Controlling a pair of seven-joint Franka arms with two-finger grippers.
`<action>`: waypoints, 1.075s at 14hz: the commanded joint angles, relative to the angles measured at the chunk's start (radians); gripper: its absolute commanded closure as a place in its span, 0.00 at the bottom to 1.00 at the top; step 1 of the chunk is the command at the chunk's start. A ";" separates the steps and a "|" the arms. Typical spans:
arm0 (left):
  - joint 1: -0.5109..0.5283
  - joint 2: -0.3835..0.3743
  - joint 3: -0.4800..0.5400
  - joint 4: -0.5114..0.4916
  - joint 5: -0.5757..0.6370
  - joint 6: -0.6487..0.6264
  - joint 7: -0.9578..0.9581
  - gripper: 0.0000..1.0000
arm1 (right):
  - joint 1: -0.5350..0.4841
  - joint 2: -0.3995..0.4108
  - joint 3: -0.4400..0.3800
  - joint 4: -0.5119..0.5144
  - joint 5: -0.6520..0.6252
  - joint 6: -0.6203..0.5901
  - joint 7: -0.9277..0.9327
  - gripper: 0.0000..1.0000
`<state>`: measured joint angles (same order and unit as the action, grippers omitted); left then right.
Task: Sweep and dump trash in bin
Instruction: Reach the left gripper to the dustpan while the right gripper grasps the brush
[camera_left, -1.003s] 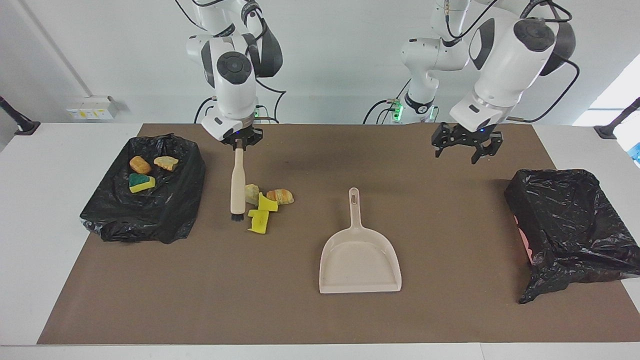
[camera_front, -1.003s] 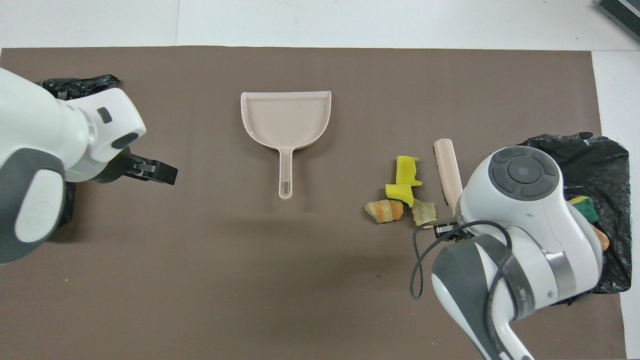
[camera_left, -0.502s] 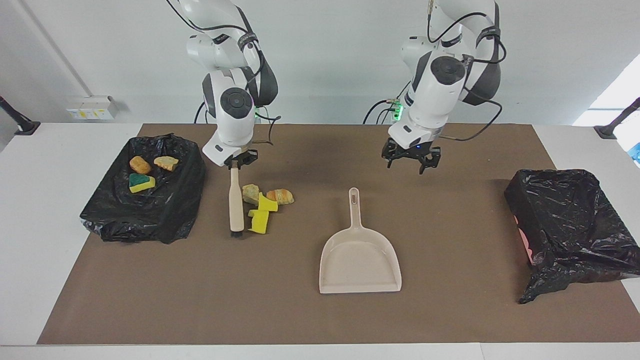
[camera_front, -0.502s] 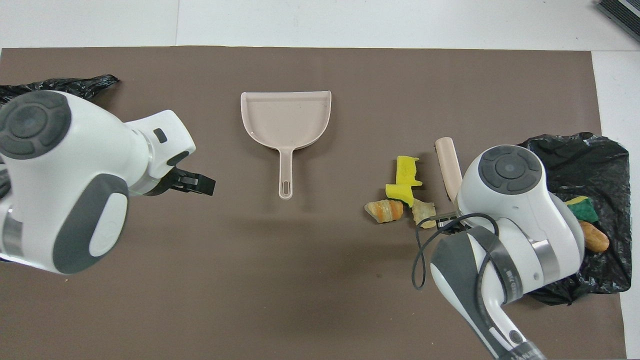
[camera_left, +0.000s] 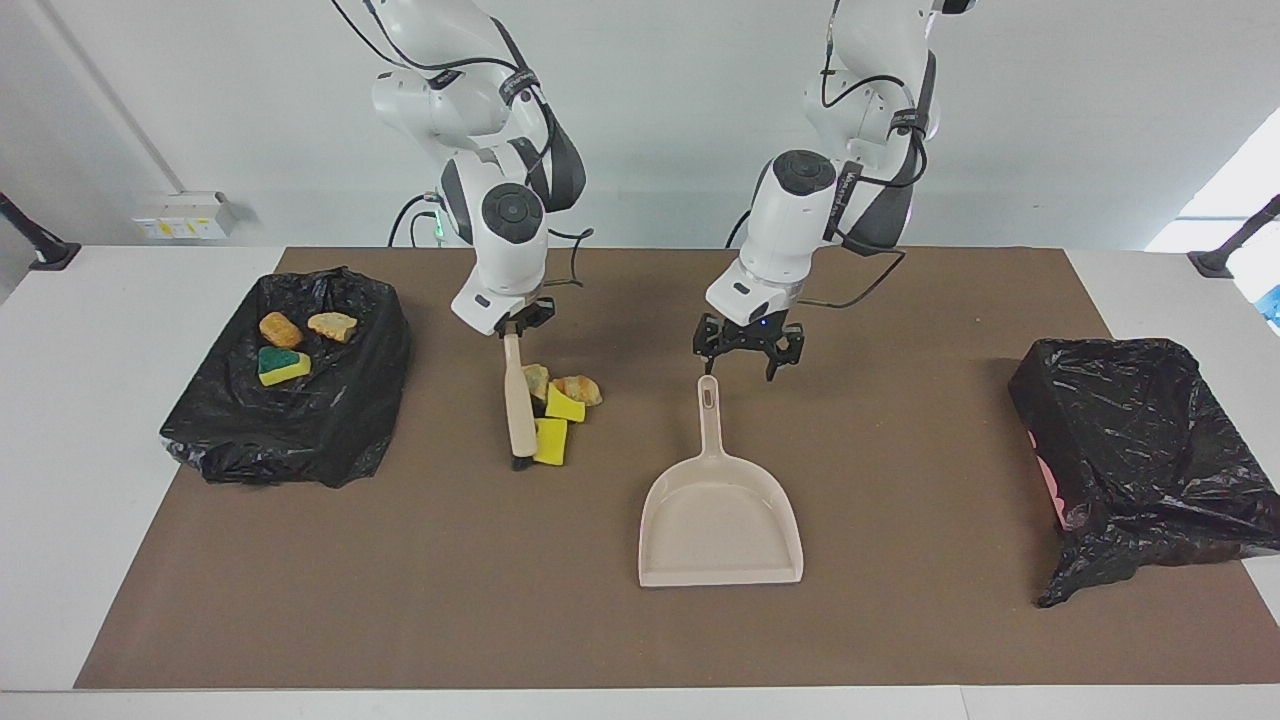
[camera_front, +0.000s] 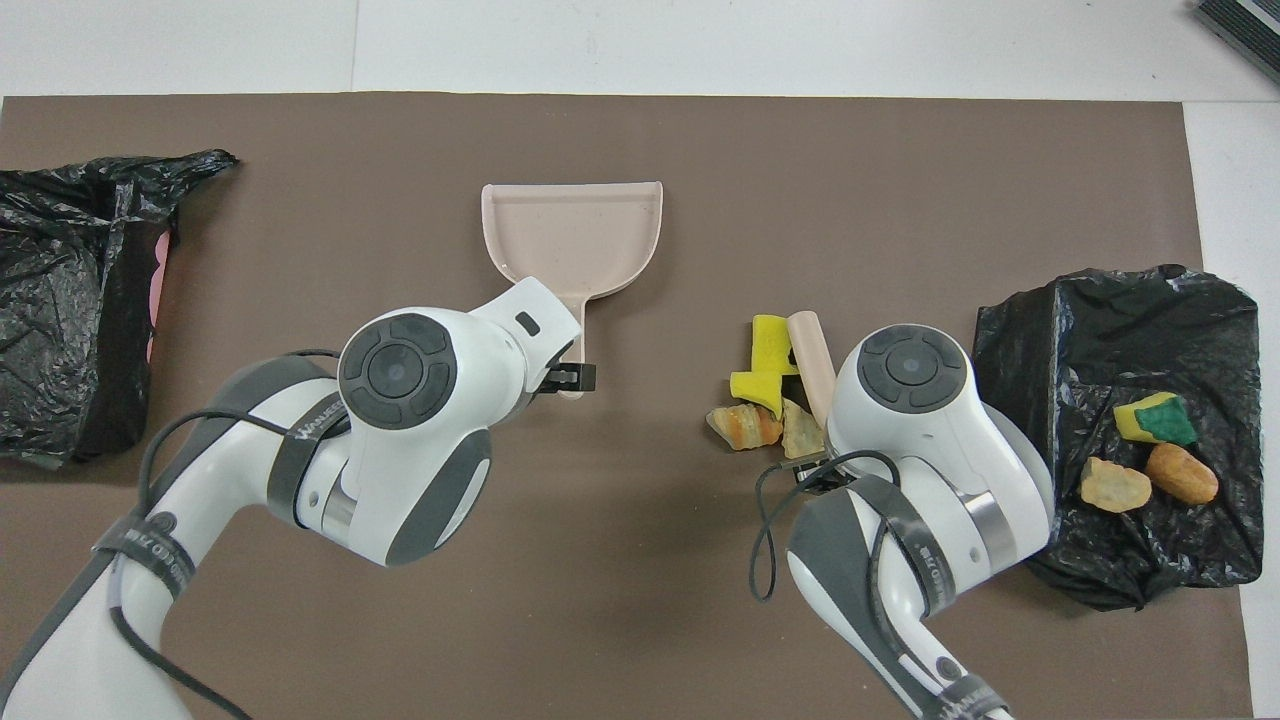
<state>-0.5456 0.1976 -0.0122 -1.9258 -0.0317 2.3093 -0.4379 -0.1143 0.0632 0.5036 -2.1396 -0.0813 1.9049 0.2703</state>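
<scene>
Right tool (camera_left: 514, 330) clamps brush (camera_left: 519, 402); left tool (camera_left: 747, 352) wide over dustpan (camera_left: 720, 520) handle; overhead hides both.

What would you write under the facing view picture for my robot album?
Right gripper pushes scraps with a brush while the open left gripper hangs over the dustpan handle.

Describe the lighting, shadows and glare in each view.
Facing view: even, diffuse light; the dustpan and brush cast only faint shadows, and the black bin bag shows glossy highlights. Overhead view: broad soft arm shadows lie on the brown mat, with no glare.
</scene>
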 joint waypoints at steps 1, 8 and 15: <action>-0.008 0.065 0.011 0.080 0.018 0.012 -0.038 0.00 | 0.031 0.006 0.003 0.029 0.017 0.000 0.094 1.00; -0.034 0.127 0.011 0.106 0.026 0.018 -0.041 0.00 | -0.036 -0.167 -0.008 0.047 -0.056 -0.194 0.035 1.00; -0.066 0.198 0.017 0.168 0.056 -0.014 -0.087 0.27 | -0.071 -0.209 -0.008 -0.036 -0.020 -0.145 -0.056 1.00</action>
<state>-0.5991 0.3844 -0.0106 -1.7957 -0.0025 2.3322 -0.4874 -0.1641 -0.1135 0.4899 -2.1487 -0.1334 1.7285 0.2553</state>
